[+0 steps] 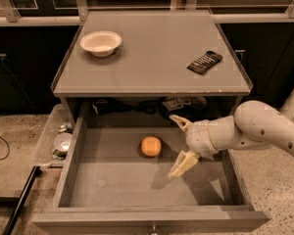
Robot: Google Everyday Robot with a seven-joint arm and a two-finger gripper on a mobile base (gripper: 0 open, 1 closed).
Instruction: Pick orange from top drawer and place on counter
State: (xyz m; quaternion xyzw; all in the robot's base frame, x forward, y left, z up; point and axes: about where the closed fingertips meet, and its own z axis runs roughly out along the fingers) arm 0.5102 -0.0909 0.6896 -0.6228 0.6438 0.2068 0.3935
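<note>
1. Your gripper is inside the drawer, right of centre and low over the drawer floor.
2. The jaws are spread wide with nothing held. One finger points to the far left, the other to the near left.
3. The orange sits on the drawer floor just left of the gripper. It is roughly level with the gap between the fingers and touches neither. You'll find it about mid-drawer left to right, in the far half.
4. The arm comes in from the right, passing over the drawer's right wall.
5. The drawer stands open toward the near side, with its front wall at the bottom of the view. The gripper's shadow falls on the floor near the lower finger.
6. The counter lies above and beyond the drawer. A white bowl sits on it at far left. A flat dark object sits at right; you can't tell what it is from here.
7. A clear bin sits just outside the drawer's left wall and holds small items.
8. Speckled floor shows on both sides.
</note>
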